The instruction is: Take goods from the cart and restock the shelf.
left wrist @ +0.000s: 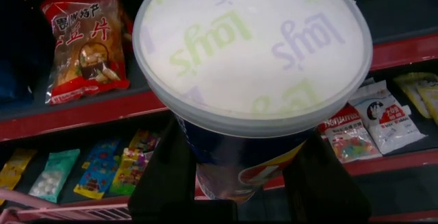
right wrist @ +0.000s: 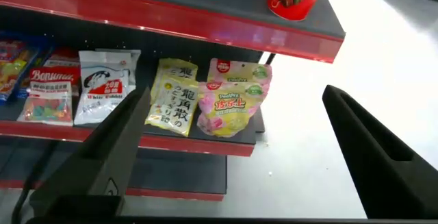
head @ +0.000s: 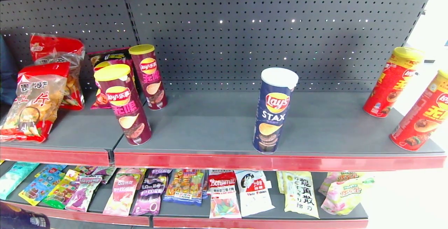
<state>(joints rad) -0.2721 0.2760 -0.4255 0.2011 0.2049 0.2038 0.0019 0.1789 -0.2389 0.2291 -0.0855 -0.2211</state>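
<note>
My left gripper (left wrist: 243, 193) is shut on a dark blue chip can (left wrist: 253, 59) with a white lid, one black finger (left wrist: 161, 183) on each side of its body. The can is held in front of the shelf, below the level of the upper board. A matching blue can (head: 274, 110) stands upright at the front middle of the upper shelf (head: 217, 124). My right gripper (right wrist: 239, 159) stands open with nothing between its fingers, low in front of the lower shelf's right end.
Two maroon cans (head: 123, 103) and several red snack bags (head: 33, 103) stand on the left of the upper shelf. Two red cans (head: 392, 82) stand on its right. Snack packets (head: 224, 194) lie along the lower shelf. Bare shelf lies on both sides of the standing blue can.
</note>
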